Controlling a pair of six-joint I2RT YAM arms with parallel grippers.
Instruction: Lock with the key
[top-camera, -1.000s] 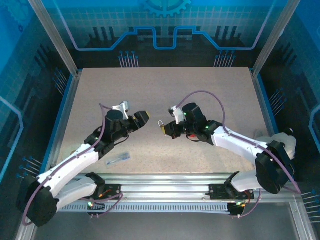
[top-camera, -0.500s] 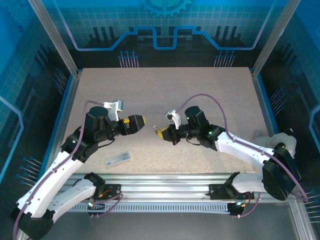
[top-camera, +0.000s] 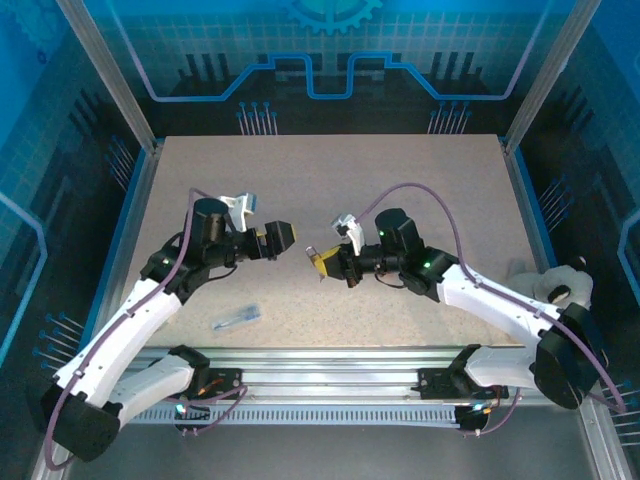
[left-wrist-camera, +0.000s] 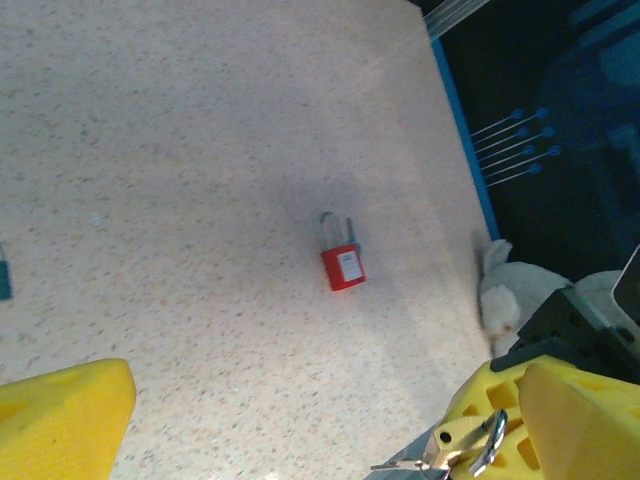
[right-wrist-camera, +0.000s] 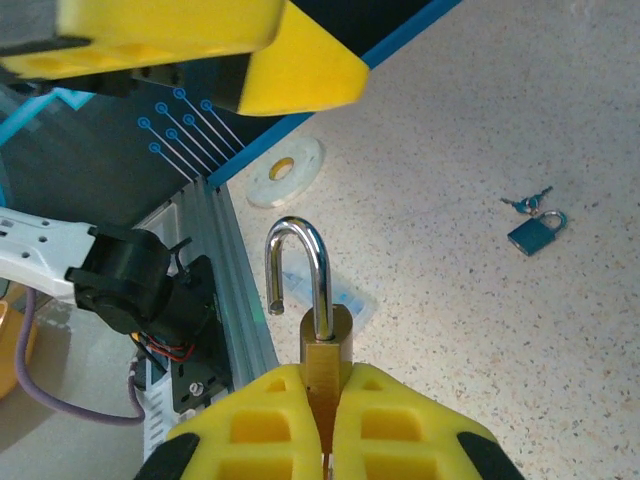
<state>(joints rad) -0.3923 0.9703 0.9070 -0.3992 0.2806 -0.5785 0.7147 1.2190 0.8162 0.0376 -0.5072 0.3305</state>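
- The left tool (top-camera: 277, 238) hovers over the middle of the desk (top-camera: 330, 180). Its yellow fingers (left-wrist-camera: 62, 415) are spread wide and nothing is between them.
- The right tool (top-camera: 324, 264) faces it from the right, just apart from it. Its yellow fingers (right-wrist-camera: 400, 420) are pressed together on the key of a brass padlock (right-wrist-camera: 326, 342).
- The brass padlock stands upright in that pinch, its key pinched between the two pads. Its silver shackle (right-wrist-camera: 298, 255) is swung open, with one leg free of the body.
- The key (right-wrist-camera: 523, 204) sits in the bottom of the brass padlock, held by the right tool. Other keys lie on the desk just beside a small teal padlock (right-wrist-camera: 534, 234) and well apart from both tools.
- A red padlock (left-wrist-camera: 343, 266) with a silver shackle lies alone on the desk in the left wrist view. Whether its shackle is latched cannot be told.
- A small clear packet (top-camera: 236, 318) lies near the desk's front edge, below the left arm.
- A white ring-shaped disc (right-wrist-camera: 285, 168) lies flat close to the blue edge rail.
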